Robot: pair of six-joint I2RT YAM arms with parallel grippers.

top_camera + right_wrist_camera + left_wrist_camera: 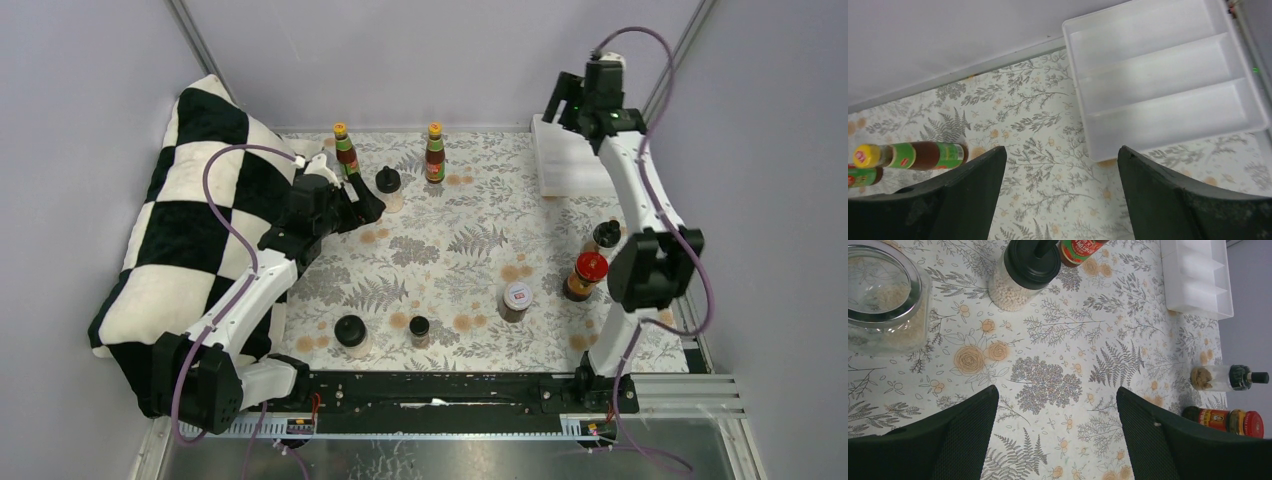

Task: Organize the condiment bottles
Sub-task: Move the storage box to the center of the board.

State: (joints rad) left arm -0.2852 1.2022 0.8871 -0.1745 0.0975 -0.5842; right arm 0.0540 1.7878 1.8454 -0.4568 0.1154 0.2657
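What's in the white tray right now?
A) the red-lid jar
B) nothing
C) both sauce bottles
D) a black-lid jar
B: the right wrist view shows all three compartments of the tray bare; the sauce bottles stand out on the table.

A matt, floral-printed covering lies smooth over the bench (450, 250); the white tray (1168, 117) is smooth moulded plastic with a soft sheen; the clear-lidded jar (883, 305) shines like glass, glossy at the rim; the black-lidded jar (1018, 280) carries a satin plastic cap; the sauce bottle (923, 155) wears a glossy green label; the left end effector (1056, 395) and right end effector (1060, 152) show black, matt, finely textured pads (1143, 430); the chequered pillow (190, 230) is soft cloth; the near rail (690, 395) is ribbed bare metal.
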